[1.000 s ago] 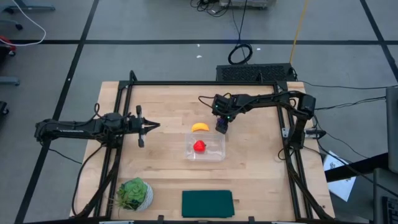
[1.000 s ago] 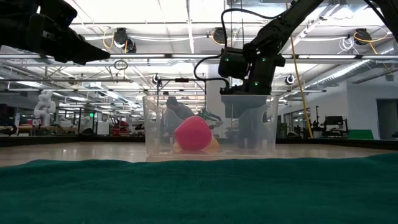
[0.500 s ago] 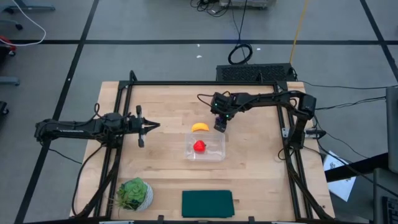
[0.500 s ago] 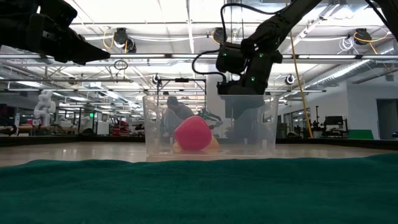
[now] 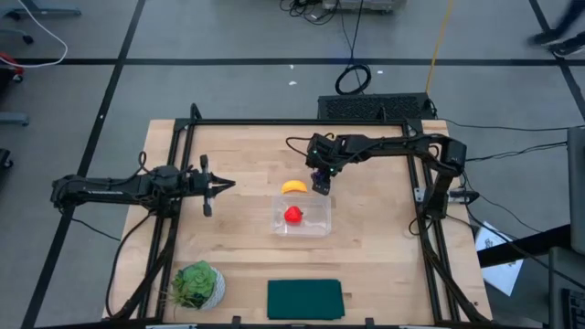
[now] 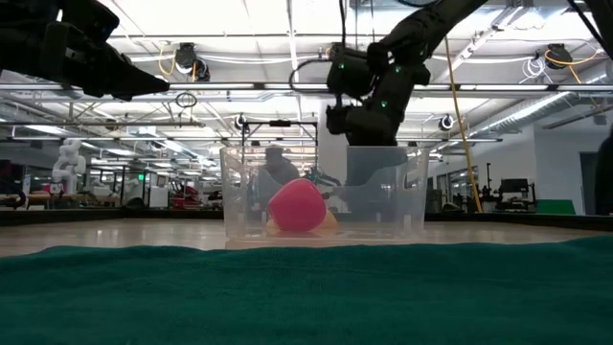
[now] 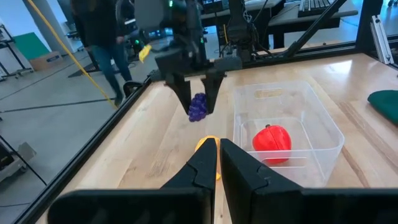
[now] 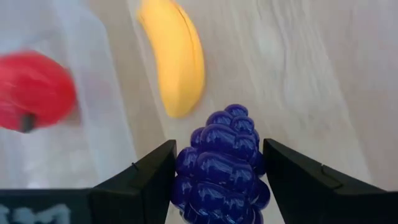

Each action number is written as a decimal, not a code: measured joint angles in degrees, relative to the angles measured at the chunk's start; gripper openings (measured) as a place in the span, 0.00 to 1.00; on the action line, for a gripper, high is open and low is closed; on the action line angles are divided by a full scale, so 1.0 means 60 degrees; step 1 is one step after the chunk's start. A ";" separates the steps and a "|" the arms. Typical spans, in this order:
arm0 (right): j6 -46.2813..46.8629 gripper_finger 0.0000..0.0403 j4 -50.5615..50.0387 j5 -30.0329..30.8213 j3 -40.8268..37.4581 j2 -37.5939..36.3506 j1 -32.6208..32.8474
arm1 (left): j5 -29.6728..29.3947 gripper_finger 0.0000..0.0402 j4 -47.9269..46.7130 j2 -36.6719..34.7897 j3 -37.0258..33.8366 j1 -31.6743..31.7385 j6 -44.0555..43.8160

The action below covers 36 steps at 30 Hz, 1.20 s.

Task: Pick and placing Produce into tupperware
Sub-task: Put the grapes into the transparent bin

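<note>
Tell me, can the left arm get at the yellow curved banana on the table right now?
Probably yes. The banana lies bare outside the clear container, and the shut left gripper faces it across bare wood. The right gripper, holding grapes, hangs close.

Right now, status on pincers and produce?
Right pincer shut on grapes, raised beside tupperware. Left pincer shut, idle. Red fruit inside; banana outside.

Right gripper (image 8: 217, 171) clamped on grapes (image 8: 221, 165) (fingers flank both sides). Banana (image 8: 175, 63) on table beyond. Red fruit (image 8: 34, 90) inside tupperware (image 8: 93, 81).
</note>
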 joint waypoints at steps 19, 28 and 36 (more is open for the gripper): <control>-0.0590 0.54 0.0733 -0.0761 0.0007 -0.1877 0.0385 | -0.0007 0.06 0.0058 0.0004 -0.0004 0.0000 0.0004; -0.0668 0.54 0.1208 -0.1520 0.0007 -0.1876 0.0580 | -0.0009 0.06 0.0065 0.0001 -0.0004 0.0000 0.0004; -0.1068 0.54 0.1218 -0.1530 0.0004 -0.2070 0.0594 | -0.0011 0.06 0.0064 0.0001 -0.0004 0.0000 0.0004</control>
